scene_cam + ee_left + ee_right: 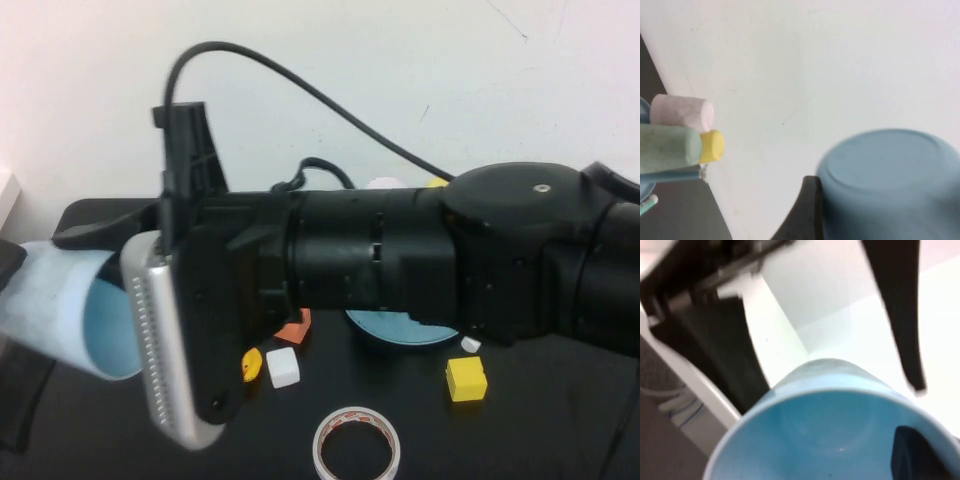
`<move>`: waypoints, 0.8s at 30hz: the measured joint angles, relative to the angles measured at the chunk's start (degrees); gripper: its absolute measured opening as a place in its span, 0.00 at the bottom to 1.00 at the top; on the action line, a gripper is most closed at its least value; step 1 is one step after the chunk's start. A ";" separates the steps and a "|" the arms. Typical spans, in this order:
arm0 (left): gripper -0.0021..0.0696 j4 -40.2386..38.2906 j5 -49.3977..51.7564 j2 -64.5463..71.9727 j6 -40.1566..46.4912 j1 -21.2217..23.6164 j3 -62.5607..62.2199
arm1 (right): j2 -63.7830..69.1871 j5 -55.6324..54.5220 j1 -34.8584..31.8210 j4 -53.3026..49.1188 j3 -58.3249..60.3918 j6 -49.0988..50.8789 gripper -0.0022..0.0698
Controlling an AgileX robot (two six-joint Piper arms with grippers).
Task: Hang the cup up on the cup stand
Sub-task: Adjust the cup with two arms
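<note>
Currently the light blue, tapered plastic cup (75, 310) sits in the air well to the left of the round blue dish-based cup stand (400, 328), which is mostly hidden behind the right arm. The cup's long axis is near horizontal, with the mouth pointing back toward the stand and the base pointing away. The right gripper (917, 417), on the stand side, is clamped on the rim with one finger inside and one outside. The left gripper (10, 330), on the far side from the stand, is open near the base end. The stand's posts already carry other cups. To be hung, the mouth must tip down over a post.
</note>
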 joint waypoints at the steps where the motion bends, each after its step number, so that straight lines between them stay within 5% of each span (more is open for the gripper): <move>1: 0.99 -0.18 -0.24 0.00 0.00 0.00 0.00 | 0.13 0.23 0.31 0.00 -0.33 0.00 0.06; 9: 0.99 -0.66 -0.23 0.00 0.10 0.00 0.00 | 0.46 4.26 2.55 -0.22 -0.62 0.00 0.06; 15: 0.83 -0.77 -0.88 0.00 0.10 0.00 0.00 | 0.46 3.00 3.19 -0.22 -0.62 0.00 0.06; 24: 0.80 -0.88 -3.03 0.00 1.69 0.00 0.00 | 0.46 -0.29 3.78 -0.22 -0.62 1.32 0.08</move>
